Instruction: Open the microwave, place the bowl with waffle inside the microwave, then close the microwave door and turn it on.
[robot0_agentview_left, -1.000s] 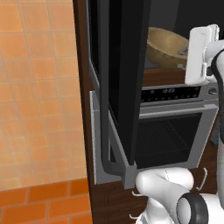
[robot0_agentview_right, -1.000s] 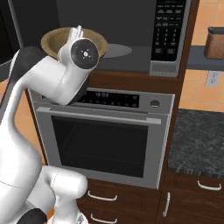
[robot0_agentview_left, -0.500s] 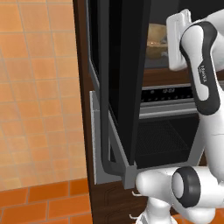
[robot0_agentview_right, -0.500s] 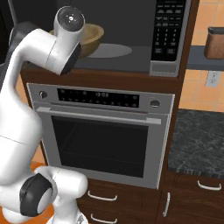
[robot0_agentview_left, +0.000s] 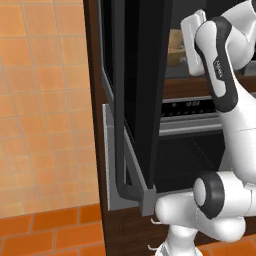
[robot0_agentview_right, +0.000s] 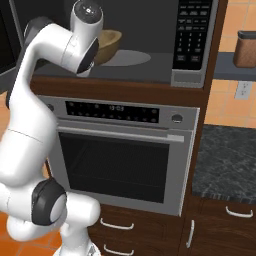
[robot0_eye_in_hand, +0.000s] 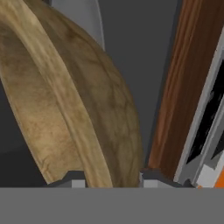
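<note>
**Bowl going into the microwave: set it down flat before you let go**

Orange wall tiles on one side, dark wood cabinetry ahead, and you are working at the open microwave (robot0_agentview_right: 150, 45) above the silver oven (robot0_agentview_right: 120, 155). The microwave door (robot0_agentview_left: 142, 90) hangs swung out wide, seen edge-on in the left base view, so the opening is free.

Your gripper (robot0_eye_in_hand: 109, 181) is clamped on the rim of the wooden bowl (robot0_agentview_right: 107, 45), one fingertip on each side of the wall. In the right base view the bowl sits at the left of the cavity, just above its floor; whether it touches yet, I cannot tell. The waffle is hidden from every angle.

My read: you are mid-placement. Carry the bowl toward the grey turntable disc (robot0_agentview_right: 130, 57), level it out so nothing slides out, and lower until it rests. Release only then, and draw straight back, watching your wrist against the wooden frame (robot0_eye_in_hand: 183, 87) close beside you.
</note>
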